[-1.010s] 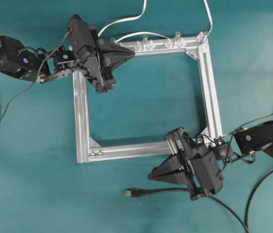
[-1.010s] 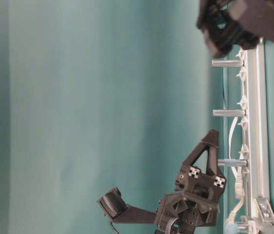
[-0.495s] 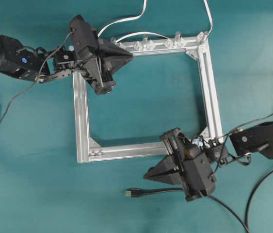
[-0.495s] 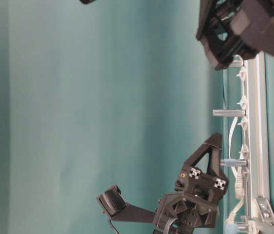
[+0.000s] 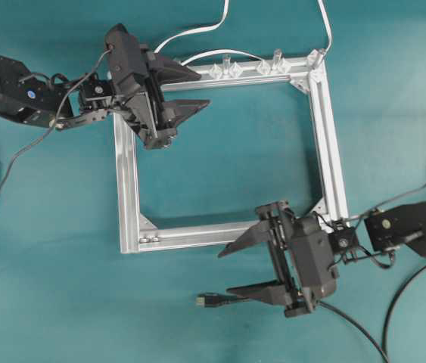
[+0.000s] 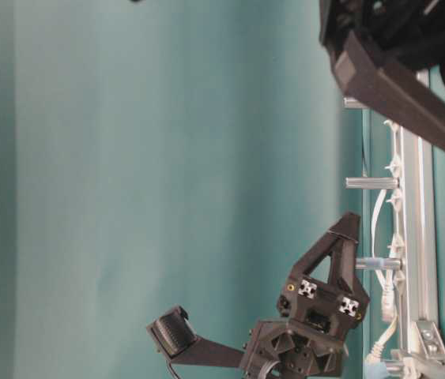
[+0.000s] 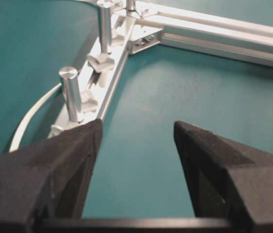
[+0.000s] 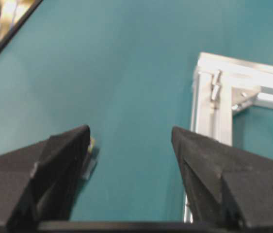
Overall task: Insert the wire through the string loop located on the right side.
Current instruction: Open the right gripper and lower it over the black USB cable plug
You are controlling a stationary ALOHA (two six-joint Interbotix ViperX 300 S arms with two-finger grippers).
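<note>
teal desk (image 5: 61, 249) carries everything, and the square aluminium frame (image 5: 125, 189) lies flat on it; i place the rest by that frame. no container shows in any view, so nothing is held in one; the nearest thing to holders are the clear clips (image 5: 228, 70) and upright pegs (image 7: 71, 92) along the frame's top bar, with white cables (image 5: 197, 32) trailing from there.

my left fingers (image 5: 197, 89) are spread wide and empty, hovering over the frame's top left corner. my right fingers (image 5: 228, 271) are spread wide too, empty, just outside the frame's bottom bar near its bottom right corner.

the wire (image 5: 349, 321) lies on the desk below the frame's bottom bar, its plug (image 5: 206, 300) pointing left, just beside the tip of my lower right finger. nobody holds it.

the string loop i cannot make out; it should sit on the frame's right bar.

by my judgement this is the pickup step: next i should lower the right fingers around the wire close behind the plug and pinch, leaving enough free end to thread.
</note>
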